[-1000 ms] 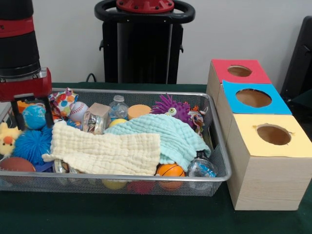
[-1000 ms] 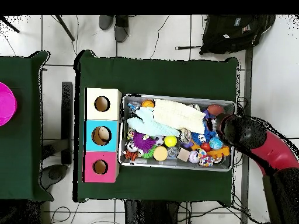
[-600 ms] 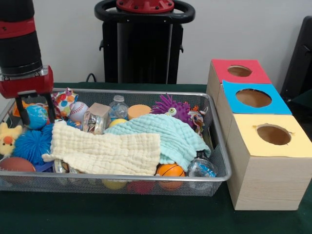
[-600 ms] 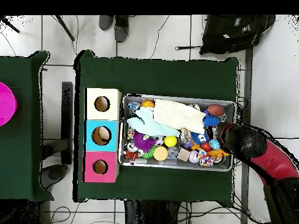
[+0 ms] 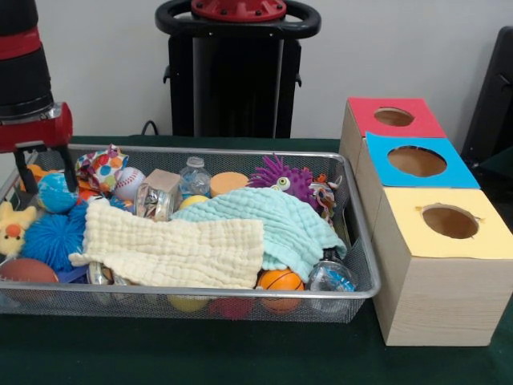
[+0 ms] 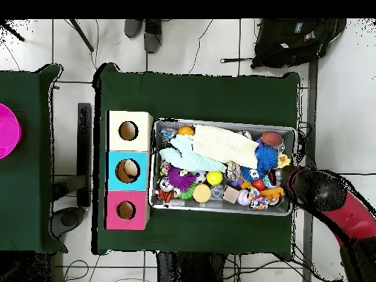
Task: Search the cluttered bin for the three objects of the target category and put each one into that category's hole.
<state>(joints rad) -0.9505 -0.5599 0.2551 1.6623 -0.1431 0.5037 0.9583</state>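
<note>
since the earlier frame my gripper (image 5: 45, 178) has lowered and shifted toward the bin's end, fingers clamped on the small blue globe-patterned ball (image 5: 56, 192), down in the silver wire-mesh bin (image 5: 240, 298). pink, blue and yellow-topped wooden hole boxes (image 5: 437, 265) stand beside it.

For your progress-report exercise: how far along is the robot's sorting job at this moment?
Done: the blue box seems to hold one object in its hole. In hand: the gripper is at the bin's end around a small blue globe ball; a firm hold is unclear. Left: delivering the remaining objects.
</note>
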